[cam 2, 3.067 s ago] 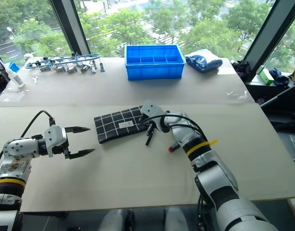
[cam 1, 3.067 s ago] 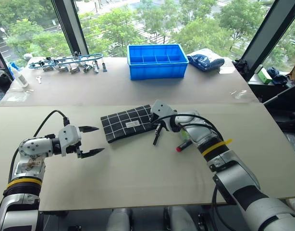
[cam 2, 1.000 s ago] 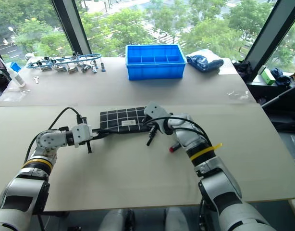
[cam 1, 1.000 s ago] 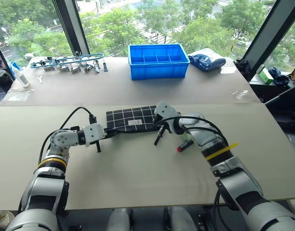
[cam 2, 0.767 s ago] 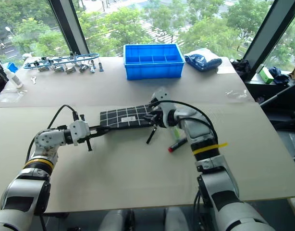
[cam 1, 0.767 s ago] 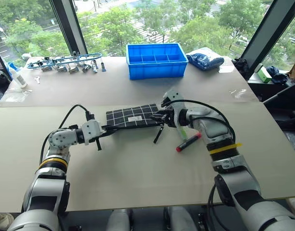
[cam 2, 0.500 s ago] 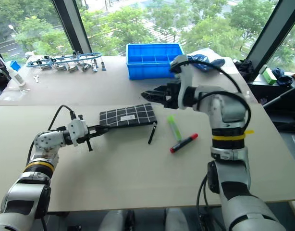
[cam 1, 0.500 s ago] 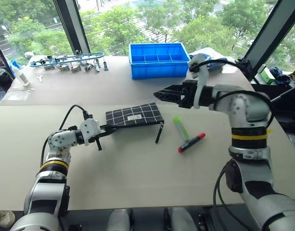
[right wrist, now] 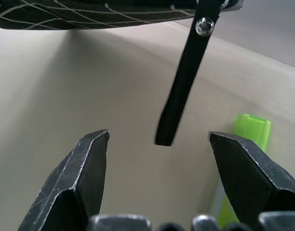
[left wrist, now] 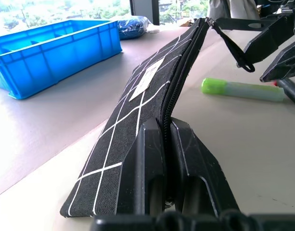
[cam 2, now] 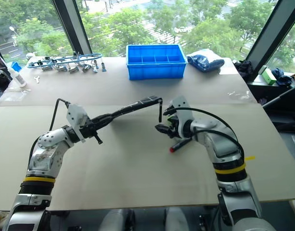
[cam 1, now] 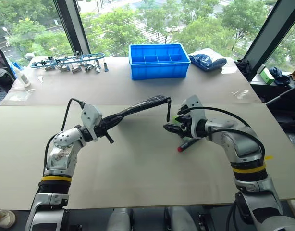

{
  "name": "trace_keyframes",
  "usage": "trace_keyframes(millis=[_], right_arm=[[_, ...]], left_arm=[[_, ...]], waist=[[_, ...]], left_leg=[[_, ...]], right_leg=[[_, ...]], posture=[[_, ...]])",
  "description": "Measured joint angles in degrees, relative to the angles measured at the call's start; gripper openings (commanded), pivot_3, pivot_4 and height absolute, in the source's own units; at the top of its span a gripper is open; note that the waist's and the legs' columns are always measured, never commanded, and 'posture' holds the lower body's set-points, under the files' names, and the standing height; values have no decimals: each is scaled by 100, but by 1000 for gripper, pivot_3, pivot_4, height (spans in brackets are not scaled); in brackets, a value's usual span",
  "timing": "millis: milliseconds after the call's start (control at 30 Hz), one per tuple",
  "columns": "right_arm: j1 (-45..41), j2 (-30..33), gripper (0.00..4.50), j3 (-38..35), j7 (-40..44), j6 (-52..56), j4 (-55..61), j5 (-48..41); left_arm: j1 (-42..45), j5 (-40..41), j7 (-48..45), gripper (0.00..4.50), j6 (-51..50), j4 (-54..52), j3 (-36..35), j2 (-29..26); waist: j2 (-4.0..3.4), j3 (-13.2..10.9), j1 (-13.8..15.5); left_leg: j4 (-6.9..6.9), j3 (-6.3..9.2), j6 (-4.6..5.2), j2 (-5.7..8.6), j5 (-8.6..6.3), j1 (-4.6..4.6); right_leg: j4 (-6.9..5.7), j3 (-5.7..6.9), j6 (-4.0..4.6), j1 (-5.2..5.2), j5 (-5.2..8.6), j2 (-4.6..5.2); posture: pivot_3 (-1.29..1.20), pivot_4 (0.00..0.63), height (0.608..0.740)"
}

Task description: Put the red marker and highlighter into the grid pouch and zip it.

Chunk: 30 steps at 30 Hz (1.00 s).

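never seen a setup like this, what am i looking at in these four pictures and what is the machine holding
This is a two-armed robot at a table. Two pictures come from cameras in its head, looking down over both arms. The other two come from a camera on each wrist, looking along that arm's two black fingers.

The left tool is shut on one end of a black pouch with white grid lines, held up off the table. Its zipper strap hangs from the far end. The right tool is open just below that strap, holding nothing.

A green highlighter and a red marker lie on the table beside the right tool. Further back stands a blue bin.
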State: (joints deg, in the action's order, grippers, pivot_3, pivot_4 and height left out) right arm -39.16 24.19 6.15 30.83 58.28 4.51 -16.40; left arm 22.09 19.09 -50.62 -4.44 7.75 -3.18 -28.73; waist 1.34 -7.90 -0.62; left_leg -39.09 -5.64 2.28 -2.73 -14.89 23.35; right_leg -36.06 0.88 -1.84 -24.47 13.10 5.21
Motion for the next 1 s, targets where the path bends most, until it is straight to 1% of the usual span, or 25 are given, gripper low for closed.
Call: trace_keyframes(millis=[100, 300, 467, 667, 1000], right_arm=[[-222, 0, 3682, 1, 14, -197, -216, 62], [-291, -132, 3682, 163, 46, -527, -612, 194], [-301, -194, 3682, 242, 132, -598, -711, 220], [-281, -191, 3682, 266, 230, -625, -730, 228], [-278, -372, 3682, 338, 128, -824, -900, 391]], left_arm=[[-167, -47, -10, 0, -77, -108, 55, -17], [-343, -78, -52, 0, -228, -376, 93, -109], [-346, -78, 3, 0, -489, -503, 105, -110], [-341, 10, 167, 0, -1085, -816, 71, -153], [-411, 128, 244, 0, -1344, -1032, 47, -212]], waist=[[0, 0, -9], [-1, 0, -8], [-1, 0, -6], [-1, -1, -10], [-1, -1, -6]], left_leg=[[2, -3, 0, -3, 0, 0], [2, -18, 0, -3, 0, 0], [2, -20, 0, -3, 0, 1], [3, -19, 0, -4, 0, 0], [2, -20, -1, -4, 0, 1]], right_leg=[[-1, 1, 0, 0, 0, -3], [0, 0, 0, 0, 0, -1], [-1, 1, 0, 0, 0, -1], [-1, 0, 0, 0, 0, -2], [-1, 0, 0, 0, 0, -1]], posture=[[0, 150, 740], [0, 150, 740], [0, 150, 740], [0, 150, 740], [0, 150, 740]])
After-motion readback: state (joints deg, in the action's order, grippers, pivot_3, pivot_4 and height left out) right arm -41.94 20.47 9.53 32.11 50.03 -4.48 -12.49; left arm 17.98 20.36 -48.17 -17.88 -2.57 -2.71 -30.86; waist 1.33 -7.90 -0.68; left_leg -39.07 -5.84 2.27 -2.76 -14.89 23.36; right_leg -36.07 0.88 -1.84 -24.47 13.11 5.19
